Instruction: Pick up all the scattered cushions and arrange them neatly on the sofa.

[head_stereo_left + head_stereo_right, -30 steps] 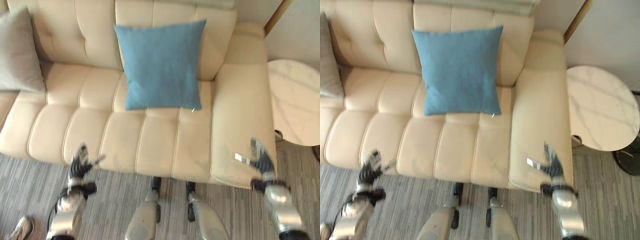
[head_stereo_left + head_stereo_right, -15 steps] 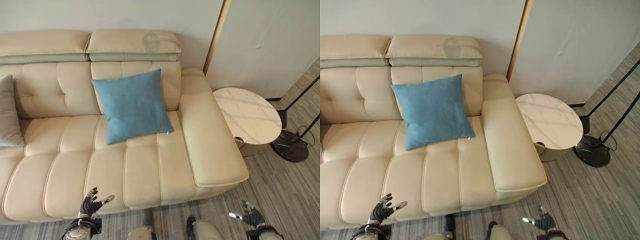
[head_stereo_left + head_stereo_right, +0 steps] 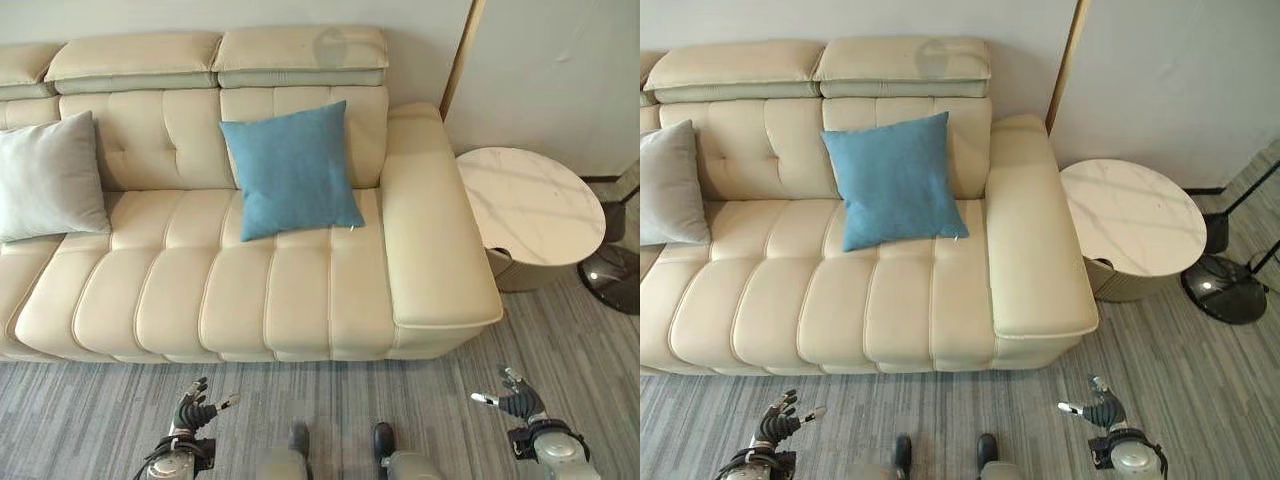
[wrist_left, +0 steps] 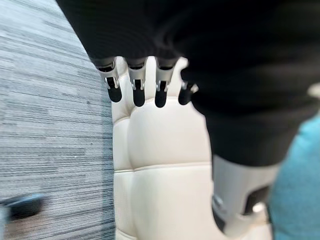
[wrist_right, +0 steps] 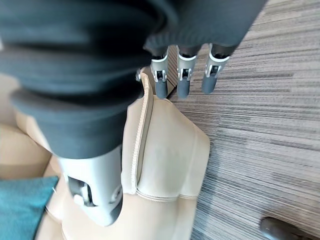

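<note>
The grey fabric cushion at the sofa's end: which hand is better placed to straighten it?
Probably the left hand: it hangs open on the grey fabric cushion's side; the right hand hangs beyond the cream leather sofa's armrest.

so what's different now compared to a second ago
The camera has pulled back and up, so more of the sofa, the side table and the floor now show. Both hands have come away from the sofa's front edge: the left hand and right hand now hover open over the carpet, holding nothing. The blue cushion and grey cushion lean against the backrest as before.
</note>
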